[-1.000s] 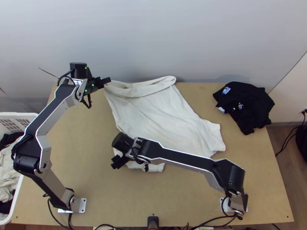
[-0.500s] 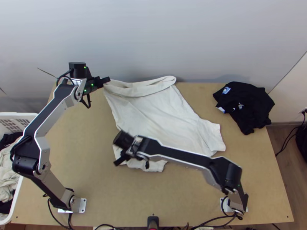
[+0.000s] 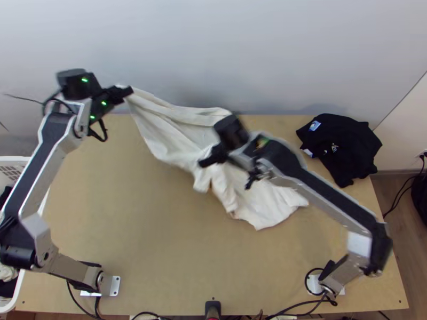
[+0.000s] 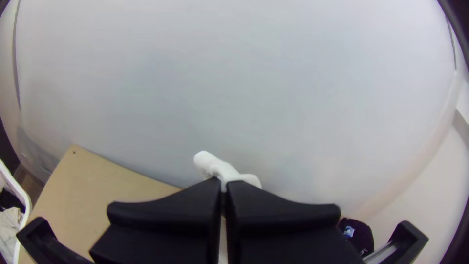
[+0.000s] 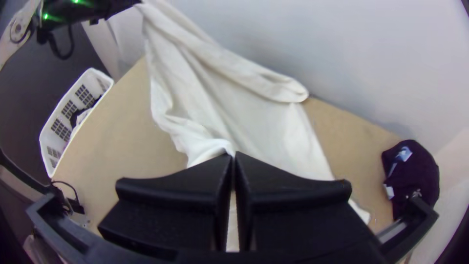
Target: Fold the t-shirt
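Left gripper (image 3: pixel 127 92) closed, one end of t-shirt (image 3: pixel 176 136) pinched near worktop's (image 3: pixel 123 213) far-left corner; fold clamped in right gripper (image 3: pixel 205 161). Cloth gathered, long axis slanted toward right edge; loose end nearer right gripper, probably to be drawn farther over.

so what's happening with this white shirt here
Two robot arms are handling the white t-shirt. The left pincer is shut on one end, holding it raised near the wall, and the right pincer grips it farther along. The rest trails loosely over the wooden table, rumpled and not yet folded. A dark garment lies bunched off to the right side.
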### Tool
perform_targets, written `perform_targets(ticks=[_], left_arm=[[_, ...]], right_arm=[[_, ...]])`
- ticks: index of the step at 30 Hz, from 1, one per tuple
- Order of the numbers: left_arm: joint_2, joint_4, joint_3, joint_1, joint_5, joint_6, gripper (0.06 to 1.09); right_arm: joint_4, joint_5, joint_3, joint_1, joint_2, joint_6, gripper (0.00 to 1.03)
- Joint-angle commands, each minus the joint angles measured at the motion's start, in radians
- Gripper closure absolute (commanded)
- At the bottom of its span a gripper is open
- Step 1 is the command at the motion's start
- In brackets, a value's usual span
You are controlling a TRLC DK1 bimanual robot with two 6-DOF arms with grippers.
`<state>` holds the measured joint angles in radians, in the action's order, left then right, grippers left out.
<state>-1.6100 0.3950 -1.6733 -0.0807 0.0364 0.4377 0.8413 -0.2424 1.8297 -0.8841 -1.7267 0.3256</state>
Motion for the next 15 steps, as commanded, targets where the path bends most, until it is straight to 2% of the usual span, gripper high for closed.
perform_targets(ticks=[1, 5, 8, 11, 15], left_arm=[[0.093, 0.031, -0.097, 0.030, -0.009, -0.002, 1.05], [0.099, 0.077, -0.235, 0.070, -0.020, -0.004, 1.05], [0.101, 0.082, -0.345, 0.084, -0.084, -0.022, 1.05], [0.099, 0.067, -0.419, 0.082, -0.155, -0.091, 1.05], [0.085, -0.065, -0.424, 0.059, -0.262, -0.223, 1.05]], right_arm=[[0.104, -0.092, 0.144, 0.134, 0.102, -0.025, 1.00], [0.128, -0.103, 0.212, 0.251, 0.145, -0.014, 1.00], [0.142, -0.135, 0.286, 0.324, 0.161, -0.014, 1.00], [0.133, -0.156, 0.336, 0.390, 0.165, -0.020, 1.00], [0.058, -0.159, 0.388, 0.471, 0.145, -0.042, 1.00]])
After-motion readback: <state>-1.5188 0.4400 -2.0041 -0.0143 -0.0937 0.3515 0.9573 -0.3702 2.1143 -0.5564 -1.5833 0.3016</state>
